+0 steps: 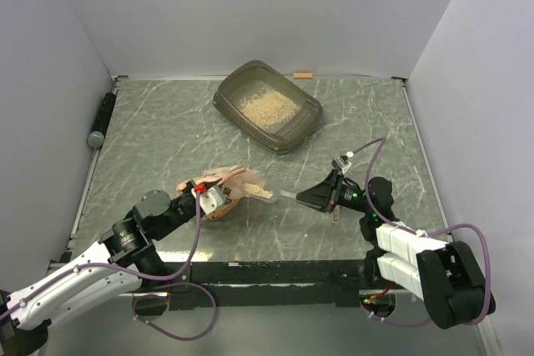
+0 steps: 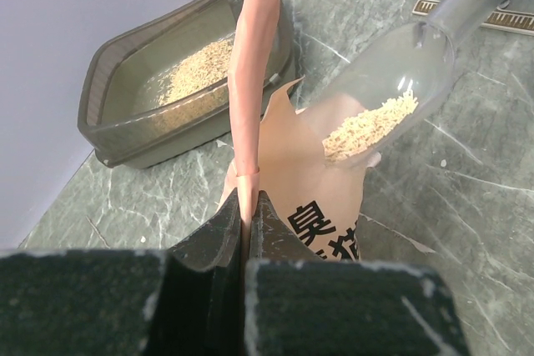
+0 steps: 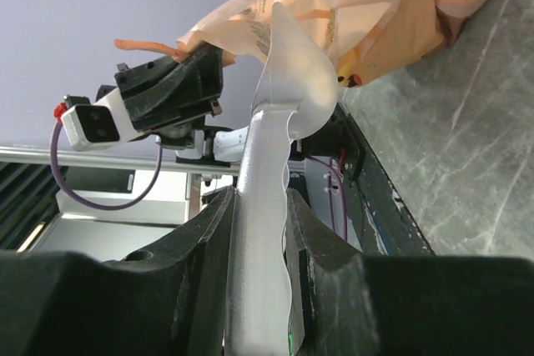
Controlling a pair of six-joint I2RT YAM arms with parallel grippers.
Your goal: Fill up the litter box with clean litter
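The grey-brown litter box (image 1: 294, 134) sits at the back of the table with a patch of pale tan clean litter (image 1: 267, 107) on its floor; the left wrist view shows it too (image 2: 125, 135). Nearer the front, the salmon-pink bag (image 1: 236, 181) is held up by my left gripper (image 1: 209, 198), shut on the bag's upper edge (image 2: 248, 202). My right gripper (image 1: 312, 197) is shut on the handle of a clear plastic scoop (image 3: 265, 164). The scoop's bowl (image 2: 400, 64) sits at the bag's mouth with tan granules (image 2: 370, 127) in it.
A black cylinder (image 1: 102, 119) lies along the left table edge. A small orange piece (image 1: 303, 75) rests by the back wall. A slotted metal strip (image 2: 505, 19) lies on the table near the right arm. White walls enclose three sides.
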